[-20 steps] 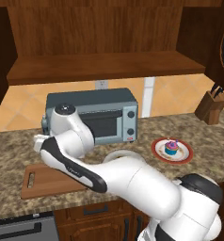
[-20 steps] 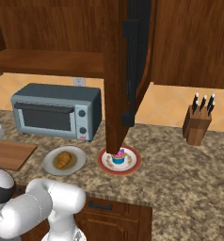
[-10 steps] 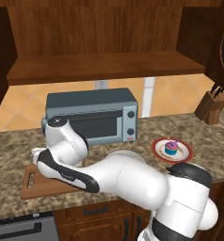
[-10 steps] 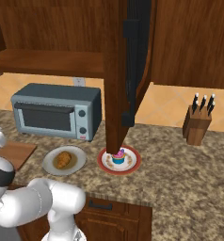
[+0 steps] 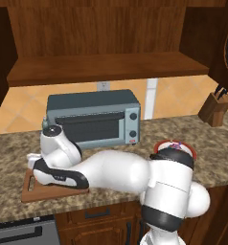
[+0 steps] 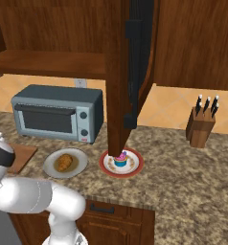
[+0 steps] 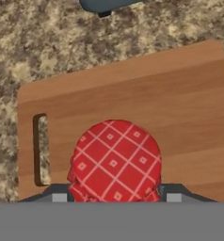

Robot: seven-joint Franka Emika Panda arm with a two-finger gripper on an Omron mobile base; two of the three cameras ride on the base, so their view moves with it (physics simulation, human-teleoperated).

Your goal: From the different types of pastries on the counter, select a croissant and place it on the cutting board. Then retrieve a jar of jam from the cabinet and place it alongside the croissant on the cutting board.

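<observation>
Jam jar [image 7: 115,161] | between pincer [image 7: 115,195] fingers | over cutting board [image 7: 180,103]

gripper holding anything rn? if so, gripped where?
Yes: the jar of jam, seen from above with its red checked cloth top, sits between the gripper fingers, held by its sides, over the cutting board.

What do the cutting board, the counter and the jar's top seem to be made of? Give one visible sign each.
Cutting board: reddish-brown wood, matt, with grain lines.
Counter: speckled brown-beige stone, granite-like.
Jar's top: probably cloth, judging by its red-and-white check pattern; it could be printed.
</observation>
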